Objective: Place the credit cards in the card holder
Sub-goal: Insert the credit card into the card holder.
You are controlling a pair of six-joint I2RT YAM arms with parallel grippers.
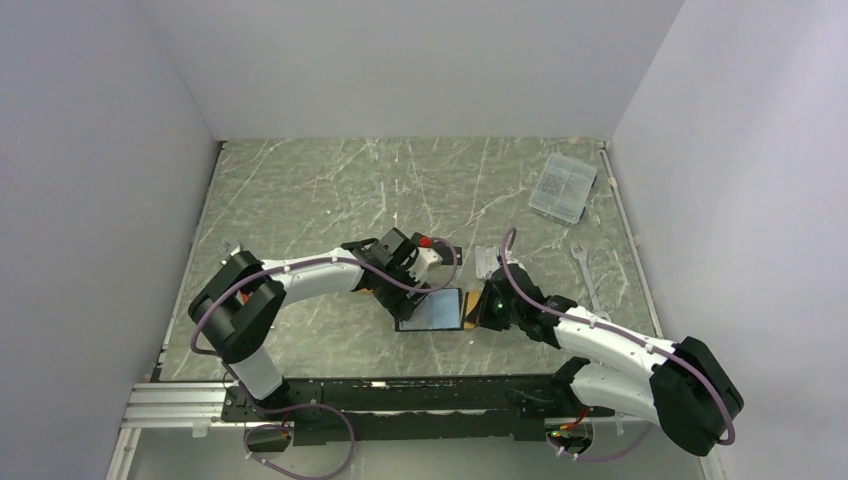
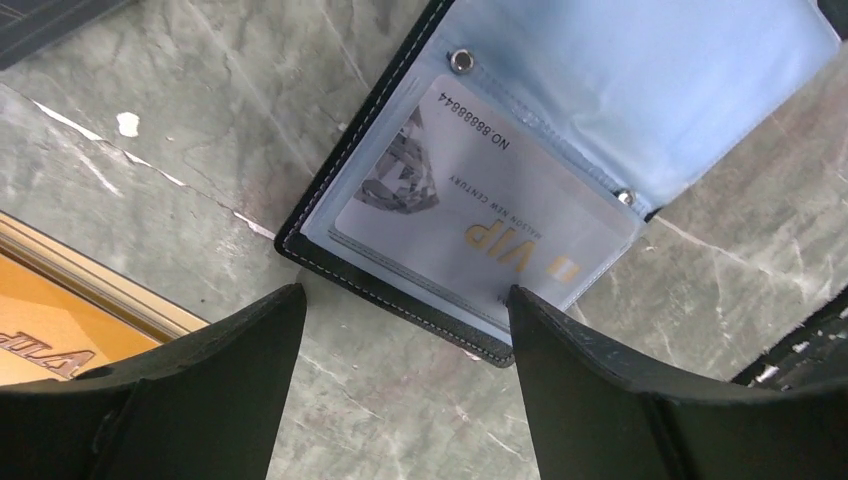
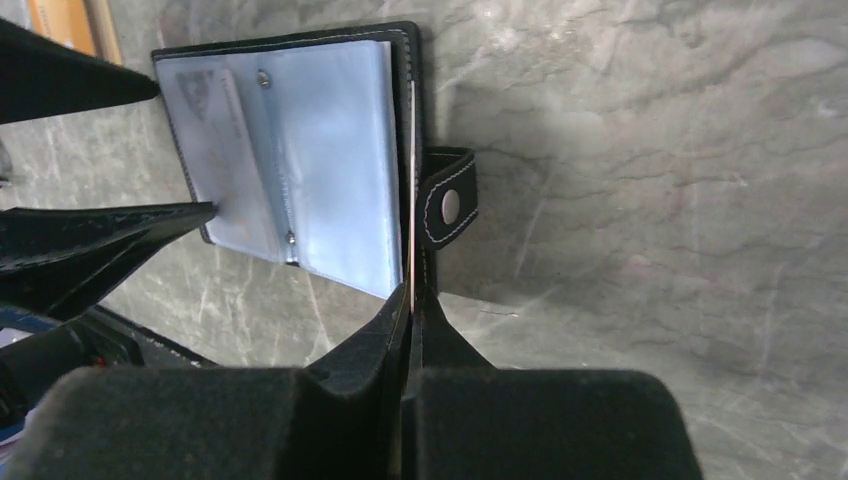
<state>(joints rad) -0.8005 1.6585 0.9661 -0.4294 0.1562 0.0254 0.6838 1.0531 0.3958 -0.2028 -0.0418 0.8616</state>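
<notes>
The card holder [image 1: 430, 308] lies open on the marble table, its light blue lining [image 2: 640, 90] facing up. A silver-grey credit card [image 2: 470, 210] marked VIP sits inside a clear sleeve of it. My left gripper [image 2: 405, 295] hovers open at the holder's near edge, with that edge between its fingers. An orange-gold card [image 2: 40, 345] lies flat to its left, and a dark card's corner [image 2: 50, 18] shows farther off. My right gripper [image 3: 412, 300] is shut on an upright orange-gold card beside the card holder [image 3: 330, 150], next to its snap tab [image 3: 450, 205].
A clear plastic box [image 1: 562, 187] stands at the back right. A wrench [image 1: 585, 270] lies near the right wall. A small white and red object [image 1: 428, 252] sits just behind the left gripper. The enclosure walls close in on three sides.
</notes>
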